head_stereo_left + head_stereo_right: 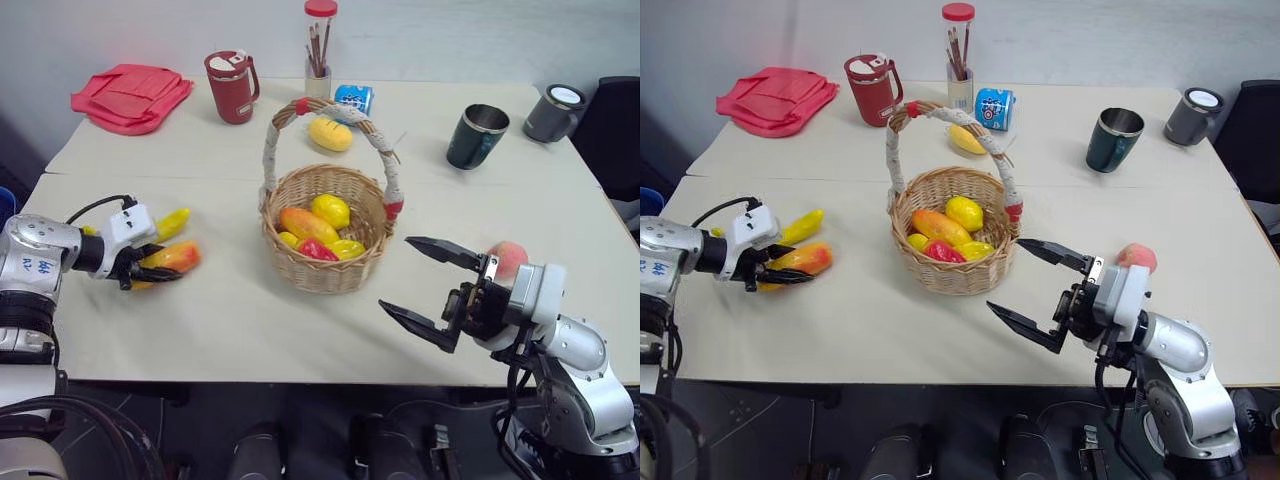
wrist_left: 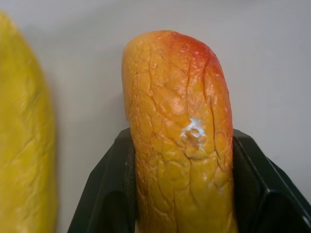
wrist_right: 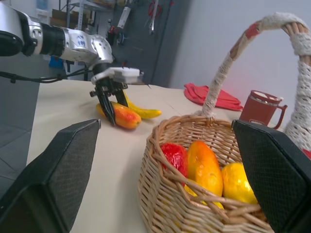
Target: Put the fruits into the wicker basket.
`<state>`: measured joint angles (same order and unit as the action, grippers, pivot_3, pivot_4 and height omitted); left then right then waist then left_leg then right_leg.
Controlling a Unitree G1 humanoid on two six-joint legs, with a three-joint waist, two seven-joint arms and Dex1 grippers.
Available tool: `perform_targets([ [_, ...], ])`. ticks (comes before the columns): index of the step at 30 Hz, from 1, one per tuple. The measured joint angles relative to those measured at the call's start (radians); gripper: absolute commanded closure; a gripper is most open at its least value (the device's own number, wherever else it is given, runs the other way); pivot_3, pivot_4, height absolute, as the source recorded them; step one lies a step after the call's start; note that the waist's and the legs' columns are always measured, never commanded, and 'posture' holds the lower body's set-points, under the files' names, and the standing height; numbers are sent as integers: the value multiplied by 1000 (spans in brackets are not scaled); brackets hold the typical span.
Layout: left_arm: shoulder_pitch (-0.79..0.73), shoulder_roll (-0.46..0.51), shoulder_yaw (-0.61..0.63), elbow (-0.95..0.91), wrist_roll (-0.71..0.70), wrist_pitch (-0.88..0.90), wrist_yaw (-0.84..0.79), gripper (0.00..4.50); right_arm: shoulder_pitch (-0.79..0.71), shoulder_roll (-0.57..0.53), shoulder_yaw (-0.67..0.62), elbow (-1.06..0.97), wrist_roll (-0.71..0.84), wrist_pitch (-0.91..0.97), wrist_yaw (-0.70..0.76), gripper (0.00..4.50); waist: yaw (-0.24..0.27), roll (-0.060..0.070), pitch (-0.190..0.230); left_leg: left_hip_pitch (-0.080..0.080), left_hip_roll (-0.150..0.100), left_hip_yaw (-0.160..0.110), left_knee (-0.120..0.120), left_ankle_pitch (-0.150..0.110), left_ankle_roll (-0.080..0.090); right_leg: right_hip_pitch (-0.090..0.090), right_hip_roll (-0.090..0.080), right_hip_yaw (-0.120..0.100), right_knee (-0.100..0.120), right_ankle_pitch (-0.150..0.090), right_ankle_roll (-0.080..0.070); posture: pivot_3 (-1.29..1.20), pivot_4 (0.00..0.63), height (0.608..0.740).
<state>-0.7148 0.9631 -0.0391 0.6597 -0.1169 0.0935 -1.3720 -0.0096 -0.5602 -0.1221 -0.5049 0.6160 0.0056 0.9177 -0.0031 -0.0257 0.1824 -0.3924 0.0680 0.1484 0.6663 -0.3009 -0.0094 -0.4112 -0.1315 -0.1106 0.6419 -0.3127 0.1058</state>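
An orange-yellow mango [image 1: 185, 255] lies on the table's left side, and my left gripper [image 1: 160, 265] is shut on it, one black finger pressed to each flank of the mango [image 2: 180, 136]. A yellow banana [image 1: 172, 222] lies just behind it, close by. The wicker basket [image 1: 325, 280] stands mid-table and holds several fruits. My right gripper [image 1: 395, 272] hovers open and empty, right of the basket. A pink-orange peach [image 1: 508, 258] sits on the table behind that wrist. Another yellow fruit [image 1: 330, 133] lies beyond the basket.
Along the back of the table stand a red cloth [image 1: 130, 97], a red mug [image 1: 232, 87], a jar of sticks [image 1: 319, 50], a blue can [image 1: 353, 98], a dark green cup [image 1: 476, 136] and a grey cup [image 1: 552, 112].
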Motion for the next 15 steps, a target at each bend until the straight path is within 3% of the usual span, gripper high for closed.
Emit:
perform_targets([
  [4,56,0,150,-346,-249,221,-45,2553,32,-7,-72,34,5,1,-9,0,3,-2,1,0,0,-1,2,0,1,2,-1,0,1,0,0,0,150,740],
  [7,49,-53,193,-544,-335,329,41,2553,39,-8,-109,74,5,-2,-7,0,4,-1,1,4,-1,-1,3,0,1,5,-2,2,1,0,0,0,150,740],
  [9,34,-141,172,-638,-357,391,130,2553,35,-11,-125,103,2,-5,-3,0,5,-1,1,5,-2,-1,3,0,1,5,-1,3,1,0,0,0,150,740],
  [12,-18,-432,123,-727,-366,461,405,2553,21,-15,-168,129,15,0,-17,0,18,-1,1,3,-1,-2,9,-1,3,6,-1,3,1,1,1,0,150,740],
  [15,-7,-502,57,-760,-334,475,508,2553,30,-15,-187,124,33,7,-20,0,11,-1,1,4,-2,-2,6,-2,2,5,0,5,2,1,1,0,150,740],
])
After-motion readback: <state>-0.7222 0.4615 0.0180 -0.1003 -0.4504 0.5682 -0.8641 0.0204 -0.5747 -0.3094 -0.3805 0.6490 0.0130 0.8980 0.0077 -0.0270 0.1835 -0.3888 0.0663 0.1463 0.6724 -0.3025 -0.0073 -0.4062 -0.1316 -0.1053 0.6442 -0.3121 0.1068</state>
